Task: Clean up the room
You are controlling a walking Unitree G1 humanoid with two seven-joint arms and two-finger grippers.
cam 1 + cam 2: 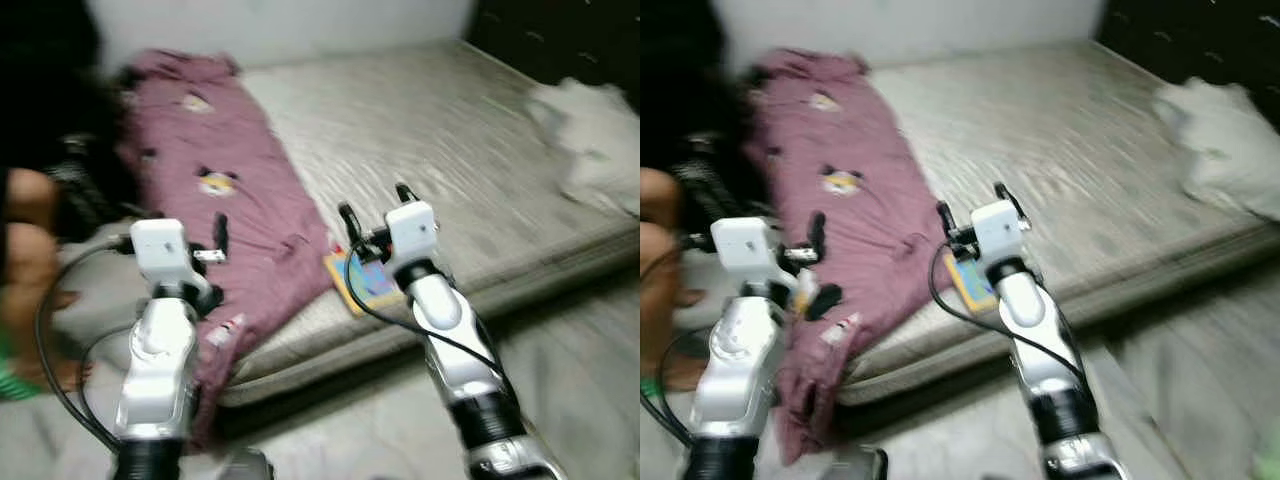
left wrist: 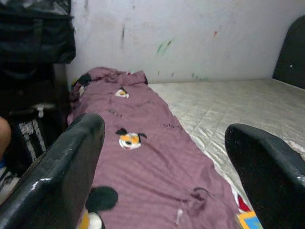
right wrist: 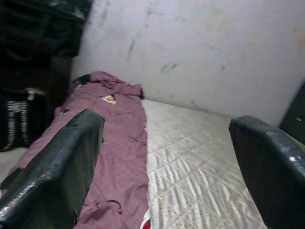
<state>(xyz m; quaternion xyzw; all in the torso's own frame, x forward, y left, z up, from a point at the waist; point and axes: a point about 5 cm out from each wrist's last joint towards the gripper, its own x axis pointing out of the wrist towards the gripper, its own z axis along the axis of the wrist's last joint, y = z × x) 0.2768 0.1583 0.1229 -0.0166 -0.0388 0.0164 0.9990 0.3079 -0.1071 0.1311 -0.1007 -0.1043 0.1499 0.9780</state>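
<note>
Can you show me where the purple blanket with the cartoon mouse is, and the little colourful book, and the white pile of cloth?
Purple cartoon-print blanket [image 1: 225, 215]: left eye view, on its middle stretch.
Small colourful flat book [image 1: 362, 285]: left eye view, on its blue cover.
White crumpled cloth [image 1: 590, 135]: left eye view, on the middle of the heap.

— Any writing you can read anywhere?

— None. The maroon blanket [image 2: 143, 157] on the mattress [image 1: 450, 150] carries printed cartoon figures, a round-eared head among them, and small dark lettering too small to read.

— The flat coloured thing at the mattress edge?

— That book [image 1: 362, 282] has a yellow border and a blue cover; it is too blurred to tell whether any title stands on it.

— The wall?

— The wall [image 2: 190, 38] has green and red scribbles — marks only, no words or numbers. The dark bag [image 2: 33, 28] in the corner shows no label that can be made out.
</note>
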